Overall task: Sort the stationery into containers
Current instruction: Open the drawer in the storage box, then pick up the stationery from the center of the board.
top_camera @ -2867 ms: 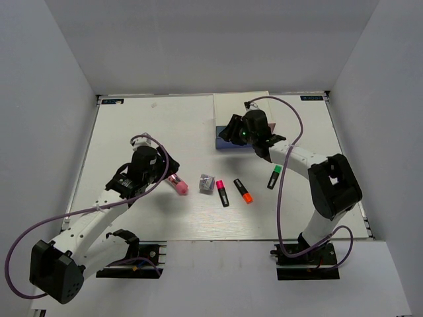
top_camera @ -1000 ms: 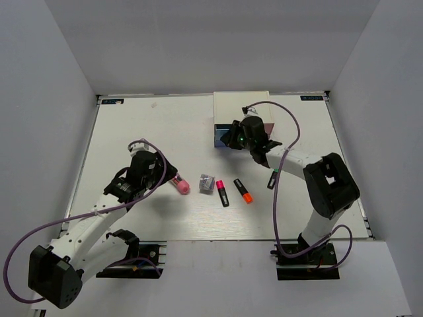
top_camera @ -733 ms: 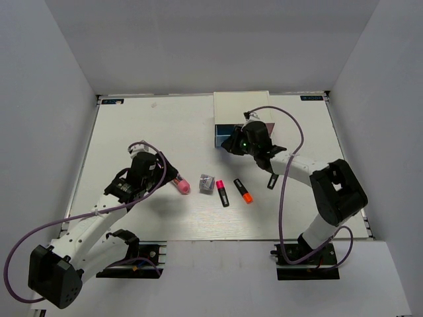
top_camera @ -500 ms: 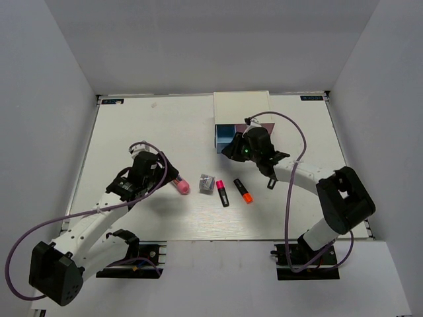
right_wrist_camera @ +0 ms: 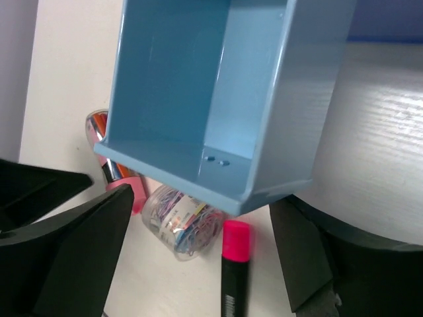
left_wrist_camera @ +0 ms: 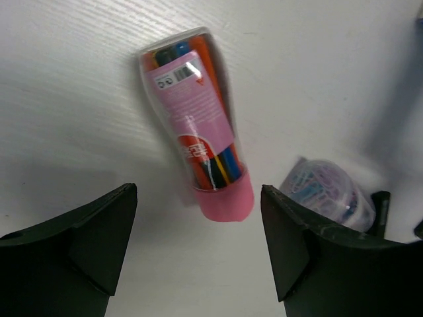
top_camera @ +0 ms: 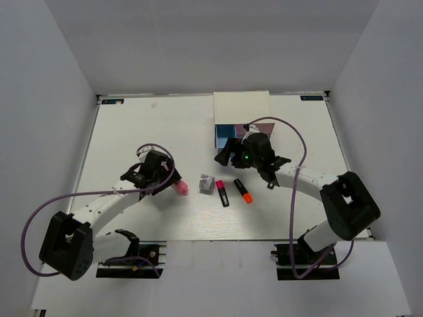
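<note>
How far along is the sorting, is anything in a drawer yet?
Done: only the light blue drawer is out, open-topped and empty, in front of the open right gripper. In hand: the open left gripper straddles the pink-capped pen tube, not yet closed. Left: everything. Tube, paper-clip box, pink highlighter and orange highlighter all lie on the table.

Bare table point(left_wrist_camera: 79, 99) flanking pink tube point(left_wrist_camera: 201, 142), clip tub point(left_wrist_camera: 327, 191) just beside, blue drawer point(right_wrist_camera: 198, 99) jutting out nearby
</note>
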`<state>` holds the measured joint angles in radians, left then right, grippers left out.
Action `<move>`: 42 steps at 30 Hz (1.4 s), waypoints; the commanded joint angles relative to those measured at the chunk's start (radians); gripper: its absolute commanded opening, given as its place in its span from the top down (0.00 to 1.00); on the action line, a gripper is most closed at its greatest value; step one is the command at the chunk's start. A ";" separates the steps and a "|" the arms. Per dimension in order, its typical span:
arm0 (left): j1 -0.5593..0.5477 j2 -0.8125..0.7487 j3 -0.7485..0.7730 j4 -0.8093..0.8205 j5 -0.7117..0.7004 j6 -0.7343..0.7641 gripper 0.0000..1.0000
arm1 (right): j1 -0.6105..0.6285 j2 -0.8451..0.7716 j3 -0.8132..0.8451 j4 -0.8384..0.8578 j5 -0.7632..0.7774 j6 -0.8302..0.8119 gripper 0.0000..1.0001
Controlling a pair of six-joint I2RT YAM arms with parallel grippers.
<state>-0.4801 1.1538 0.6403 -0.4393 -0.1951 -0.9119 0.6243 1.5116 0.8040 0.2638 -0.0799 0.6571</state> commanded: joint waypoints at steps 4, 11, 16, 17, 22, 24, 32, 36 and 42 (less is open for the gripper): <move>-0.002 0.096 0.058 -0.033 -0.046 -0.054 0.17 | 0.008 -0.065 -0.051 0.006 -0.078 -0.010 0.10; -0.002 0.179 0.087 0.002 -0.055 -0.054 0.18 | 0.006 -0.140 -0.118 0.046 -0.185 -0.088 0.10; -0.002 0.241 0.108 0.020 -0.055 -0.045 0.20 | 0.008 -0.200 -0.158 0.104 -0.270 -0.171 0.10; -0.002 0.250 0.108 0.020 -0.055 -0.036 0.20 | 0.006 -0.203 -0.164 0.112 -0.277 -0.186 0.10; -0.002 0.314 0.140 0.031 -0.046 -0.018 0.25 | 0.005 -0.255 -0.200 0.138 -0.314 -0.255 0.10; -0.002 0.323 0.150 0.031 -0.046 -0.018 0.27 | 0.006 -0.268 -0.203 0.135 -0.331 -0.310 0.10; -0.002 0.323 0.141 0.031 -0.046 -0.008 0.31 | -0.004 -0.317 -0.216 0.115 -0.470 -0.470 0.10; -0.002 0.302 0.131 0.040 -0.035 0.011 0.50 | -0.008 -0.320 -0.213 0.072 -0.596 -0.597 0.10; -0.002 0.247 0.102 0.060 -0.017 0.021 0.67 | -0.024 -0.320 -0.213 0.003 -0.676 -0.703 0.10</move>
<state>-0.4801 1.4685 0.7559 -0.4068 -0.2203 -0.9047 0.6113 1.2083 0.5915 0.2943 -0.6781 0.0586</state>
